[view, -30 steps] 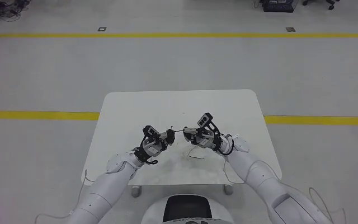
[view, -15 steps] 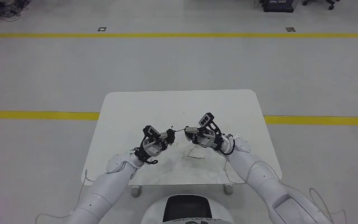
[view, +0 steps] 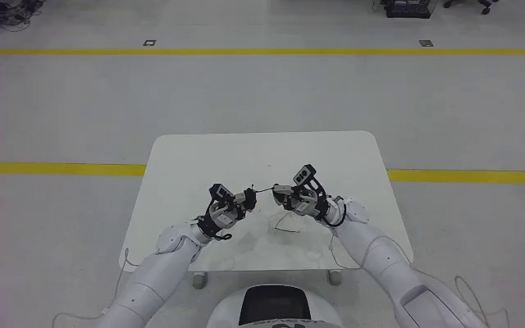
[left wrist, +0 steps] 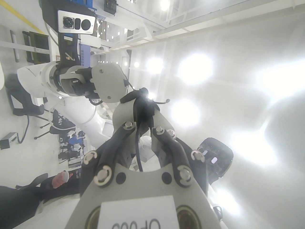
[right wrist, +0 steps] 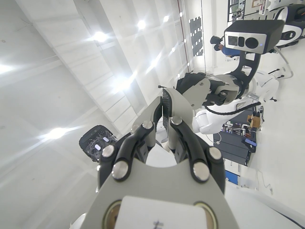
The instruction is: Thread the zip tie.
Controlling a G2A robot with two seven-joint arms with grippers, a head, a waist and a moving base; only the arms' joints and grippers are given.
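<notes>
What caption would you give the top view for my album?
Above the white table, the left gripper and right gripper hold a thin black zip tie between them, nearly tip to tip.

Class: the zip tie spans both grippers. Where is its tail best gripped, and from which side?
Probably just behind the tip of the zip tie, from the robot's right, as the right gripper does. The strap is thin, so fingers pinching near the end leave the rest running to the left gripper.
</notes>
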